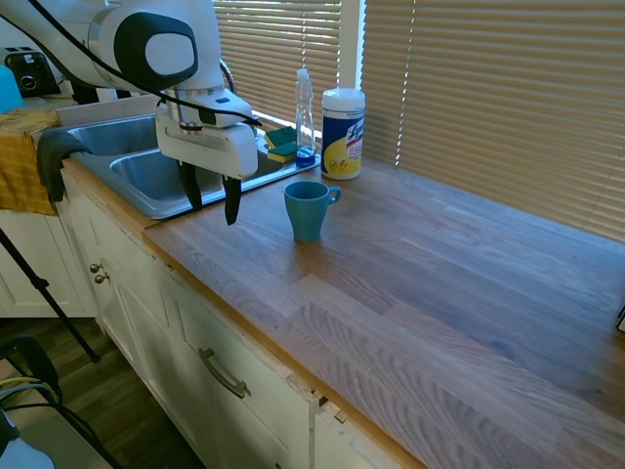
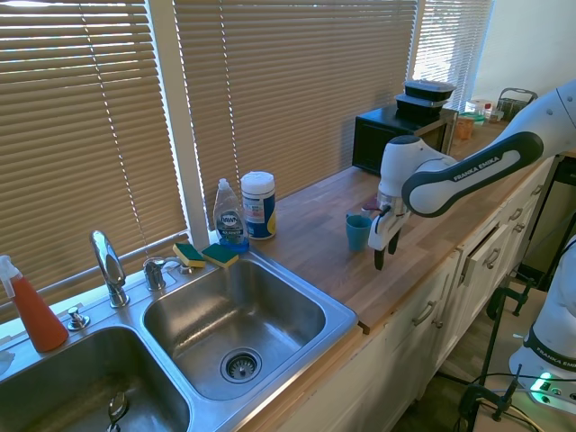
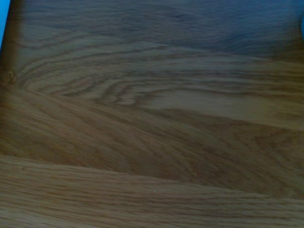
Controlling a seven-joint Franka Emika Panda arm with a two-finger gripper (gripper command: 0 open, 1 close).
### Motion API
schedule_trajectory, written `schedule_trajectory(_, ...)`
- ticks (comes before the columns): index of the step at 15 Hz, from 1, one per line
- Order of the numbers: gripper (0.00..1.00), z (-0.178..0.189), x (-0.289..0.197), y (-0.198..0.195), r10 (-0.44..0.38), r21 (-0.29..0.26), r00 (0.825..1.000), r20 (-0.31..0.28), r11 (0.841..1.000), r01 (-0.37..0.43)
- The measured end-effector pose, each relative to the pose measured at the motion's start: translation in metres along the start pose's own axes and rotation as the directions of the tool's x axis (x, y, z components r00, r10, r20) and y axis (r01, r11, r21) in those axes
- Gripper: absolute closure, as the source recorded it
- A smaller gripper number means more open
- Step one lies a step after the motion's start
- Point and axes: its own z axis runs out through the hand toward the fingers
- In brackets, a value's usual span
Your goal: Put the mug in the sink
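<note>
While the wrist view shows only wood grain, hand (image 1: 211, 202) spread, empty, beside mug (image 1: 309, 209).

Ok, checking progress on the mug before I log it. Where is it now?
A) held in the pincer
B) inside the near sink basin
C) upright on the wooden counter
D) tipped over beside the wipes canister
C: the mug stands upright on the wooden counter, while the open pincer hangs empty beside it.

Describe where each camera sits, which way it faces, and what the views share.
First exterior view: above the countertop's front edge, facing the sink; arm and open gripper show.
Second exterior view: above the sink, facing along the counter; arm enters from the right.
Wrist view: straight down on wood grain; no robot parts.
Both exteriors share the mug.
</note>
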Motion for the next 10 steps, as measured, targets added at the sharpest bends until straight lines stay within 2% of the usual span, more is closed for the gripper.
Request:
schedule_trajectory(4, 0.00, -0.004, 0.002, -0.003, 0.005, 0.011, 1.000, -0.009, 1.000, -0.005)
schedule_trajectory(10, 0.00, -0.043, 0.034, -0.008, 0.112, 0.083, 0.992, -0.058, 0.991, -0.107)
